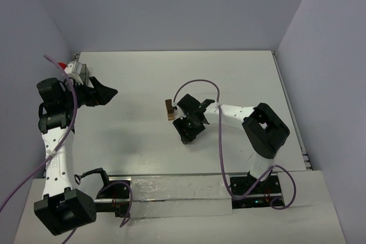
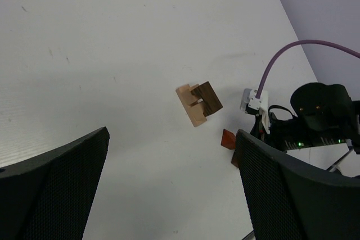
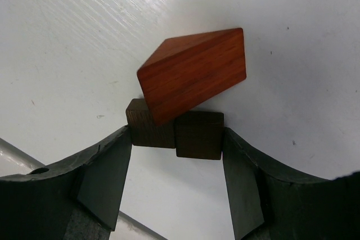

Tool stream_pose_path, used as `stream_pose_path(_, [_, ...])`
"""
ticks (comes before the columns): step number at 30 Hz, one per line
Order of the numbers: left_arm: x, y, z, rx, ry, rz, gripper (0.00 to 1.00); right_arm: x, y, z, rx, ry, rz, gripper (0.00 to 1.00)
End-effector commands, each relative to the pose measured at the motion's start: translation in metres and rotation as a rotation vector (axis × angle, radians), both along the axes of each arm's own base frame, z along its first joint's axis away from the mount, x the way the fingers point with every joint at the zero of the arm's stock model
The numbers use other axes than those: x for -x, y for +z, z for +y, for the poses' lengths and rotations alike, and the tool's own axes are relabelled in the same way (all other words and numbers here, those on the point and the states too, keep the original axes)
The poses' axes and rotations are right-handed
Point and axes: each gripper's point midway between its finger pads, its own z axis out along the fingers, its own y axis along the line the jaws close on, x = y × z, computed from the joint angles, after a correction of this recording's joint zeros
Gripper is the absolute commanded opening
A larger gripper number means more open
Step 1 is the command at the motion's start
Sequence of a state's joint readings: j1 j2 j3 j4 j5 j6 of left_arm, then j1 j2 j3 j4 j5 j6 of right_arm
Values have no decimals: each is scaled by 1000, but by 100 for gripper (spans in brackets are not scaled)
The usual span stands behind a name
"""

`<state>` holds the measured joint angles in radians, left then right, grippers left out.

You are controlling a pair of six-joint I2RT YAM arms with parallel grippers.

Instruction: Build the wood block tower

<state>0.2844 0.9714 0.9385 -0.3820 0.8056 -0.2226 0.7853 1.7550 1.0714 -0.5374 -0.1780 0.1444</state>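
Observation:
A small stack of a light tan block and a dark brown block (image 1: 169, 108) stands mid-table; it also shows in the left wrist view (image 2: 198, 103). My right gripper (image 1: 189, 121) is just right of it, pointing down at the table. In the right wrist view its fingers (image 3: 177, 139) press from both sides on two dark brown cubes (image 3: 174, 130) lying side by side. A reddish-brown wedge block (image 3: 194, 71) lies against them; it also shows in the left wrist view (image 2: 228, 139). My left gripper (image 1: 106, 92) is open and empty at the far left (image 2: 171, 136).
A greyish see-through box (image 1: 171, 190) lies along the near edge between the arm bases. The table's right edge (image 1: 289, 112) and back wall bound the white surface. The right arm's gripper and purple cable (image 2: 315, 116) show in the left wrist view.

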Motion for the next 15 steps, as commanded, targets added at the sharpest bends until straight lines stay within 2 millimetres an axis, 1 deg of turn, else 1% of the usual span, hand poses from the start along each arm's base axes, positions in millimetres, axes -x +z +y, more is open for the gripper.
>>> stream_pose_path(1, [4, 16, -7, -26, -68, -101, 99, 3, 8, -12, 24, -21, -3, 57])
stream_pose_path(6, [4, 17, -6, -35, -68, -101, 99, 0, 0, -23, 79, -30, 8, 56])
stream_pose_path(9, [4, 18, -6, -42, -69, -103, 99, -5, 0, -28, 84, 2, 14, 55])
stream_pose_path(13, [6, 17, -7, -45, -80, -106, 99, -17, 2, -41, 101, 73, -24, 55])
stream_pose_path(15, [6, 16, -7, -45, -80, -107, 99, -24, 4, -45, 106, 100, -45, 57])
